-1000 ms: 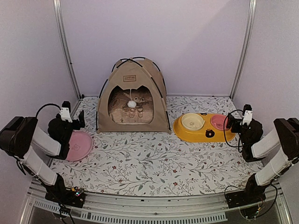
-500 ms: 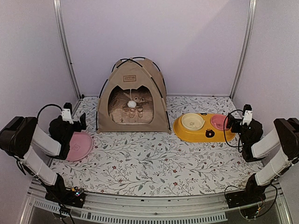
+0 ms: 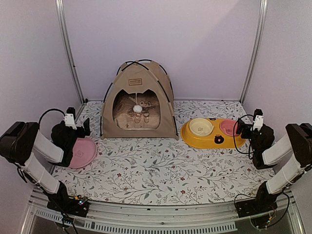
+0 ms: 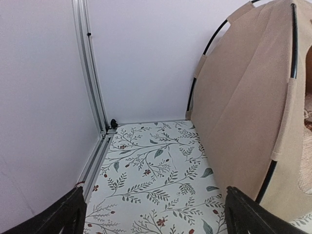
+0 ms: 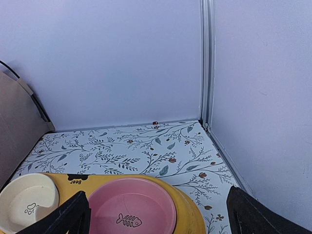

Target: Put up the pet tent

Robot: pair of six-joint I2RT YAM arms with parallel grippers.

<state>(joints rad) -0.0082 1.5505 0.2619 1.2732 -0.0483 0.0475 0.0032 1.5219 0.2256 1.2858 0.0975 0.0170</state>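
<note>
The tan pet tent [image 3: 138, 101] stands upright at the back middle, with black poles, a brown label patch [image 3: 135, 82], a cat-head doorway and a white pom-pom [image 3: 138, 108] hanging in it. A bear-print cushion [image 3: 137, 114] lies inside. The tent's side wall fills the right of the left wrist view [image 4: 253, 112]. My left gripper [image 3: 81, 126] is open and empty, left of the tent. My right gripper [image 3: 242, 126] is open and empty at the far right. Both show only their fingertips [image 4: 63, 217] [image 5: 66, 219] in the wrist views.
A pink dish [image 3: 82, 152] lies on the floral mat below my left gripper. A yellow feeder tray [image 3: 207, 138] with a cream bowl [image 3: 201, 126] and a pink bowl [image 5: 129, 209] sits right of the tent, under my right gripper. Walls and metal posts [image 4: 92, 73] enclose the table.
My left gripper has shifted slightly down, towards the pink dish. The right arm and the tent have not moved.
</note>
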